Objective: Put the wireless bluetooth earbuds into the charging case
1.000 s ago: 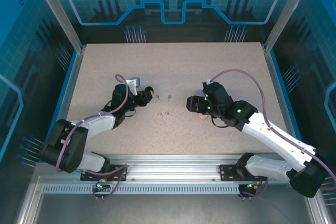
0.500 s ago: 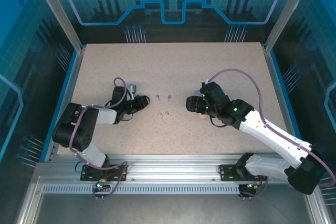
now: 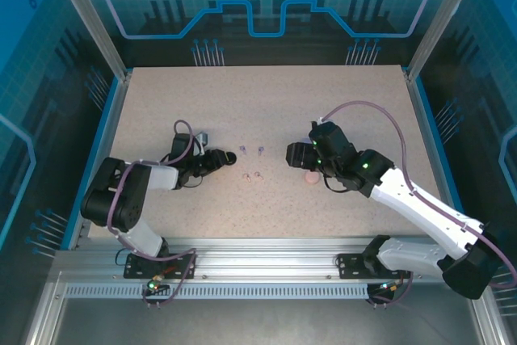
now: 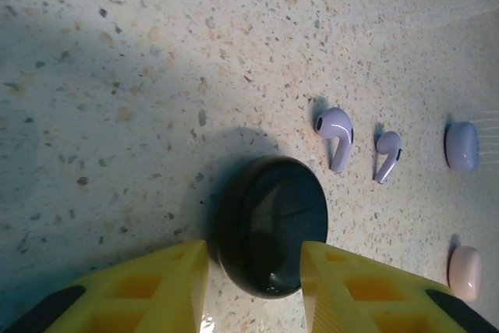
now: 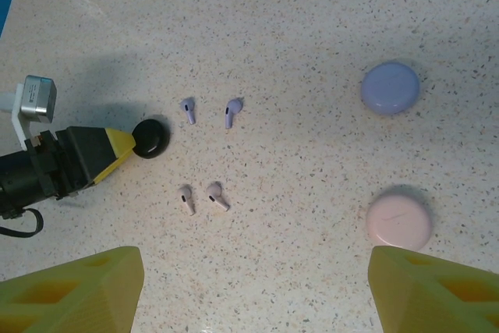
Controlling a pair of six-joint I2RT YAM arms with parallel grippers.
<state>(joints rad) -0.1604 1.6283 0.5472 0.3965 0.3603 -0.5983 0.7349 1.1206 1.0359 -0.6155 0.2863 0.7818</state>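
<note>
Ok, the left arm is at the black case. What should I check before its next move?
1. Black case sits between the left fingers: ok.
2. Fingers actually gripping it: cannot tell.
3. Case lid open for loading: not ok, it looks shut.
4. Lavender earbuds lie apart from the fingers, beyond the case: ok.
5. Pink earbuds lie loose on the table, off to the side of the black case: ok.
6. Right fingers spread wide with nothing between them: ok.

lavender earbuds (image 5: 188, 109) | pale pink earbuds (image 5: 185, 198) | black case (image 4: 270, 235) - yellow fingers (image 4: 140, 290) | speckled beige table (image 5: 312, 5)
</note>
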